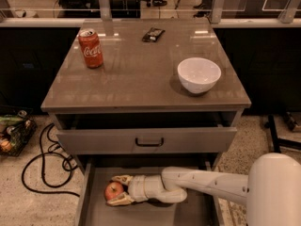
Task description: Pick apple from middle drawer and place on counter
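Apple [114, 190] sits on the floor of the open middle drawer [141, 214], left of centre. My pincer [111, 190] is down in that drawer, reaching in from the right and closing on the apple, one finger at its far side and one at its near side. Bench [141, 79] above carries a red can [91, 48] at left rear and a white bowl [199, 74] at right.

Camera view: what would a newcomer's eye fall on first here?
The white arm extends into the open middle drawer at the bottom, with its gripper at the red apple. On the counter above stand a red can at the back left and a white bowl at the right.
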Action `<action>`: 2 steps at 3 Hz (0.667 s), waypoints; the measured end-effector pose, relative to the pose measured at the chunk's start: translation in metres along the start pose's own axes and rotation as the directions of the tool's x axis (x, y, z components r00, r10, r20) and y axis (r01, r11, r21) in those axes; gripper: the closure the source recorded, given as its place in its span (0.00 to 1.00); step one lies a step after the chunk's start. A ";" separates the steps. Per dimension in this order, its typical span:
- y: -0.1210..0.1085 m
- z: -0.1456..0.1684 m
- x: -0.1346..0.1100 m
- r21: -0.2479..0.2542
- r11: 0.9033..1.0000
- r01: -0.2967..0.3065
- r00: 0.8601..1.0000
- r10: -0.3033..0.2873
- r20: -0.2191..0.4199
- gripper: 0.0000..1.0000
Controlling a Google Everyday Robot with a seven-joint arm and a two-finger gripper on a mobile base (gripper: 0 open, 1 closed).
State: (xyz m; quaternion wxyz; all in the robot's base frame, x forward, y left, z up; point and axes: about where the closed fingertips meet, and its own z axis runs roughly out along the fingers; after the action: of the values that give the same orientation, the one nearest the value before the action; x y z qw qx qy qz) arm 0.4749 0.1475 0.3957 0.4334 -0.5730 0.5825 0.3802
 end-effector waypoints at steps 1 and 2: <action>0.001 0.001 -0.001 -0.003 1.000 0.000 1.000 0.000 0.001 0.65; 0.002 0.003 -0.001 -0.005 1.000 0.000 1.000 0.000 0.003 0.88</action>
State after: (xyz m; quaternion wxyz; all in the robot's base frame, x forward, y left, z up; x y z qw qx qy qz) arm 0.4733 0.1506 0.3959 0.4327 -0.5736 0.5808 0.3826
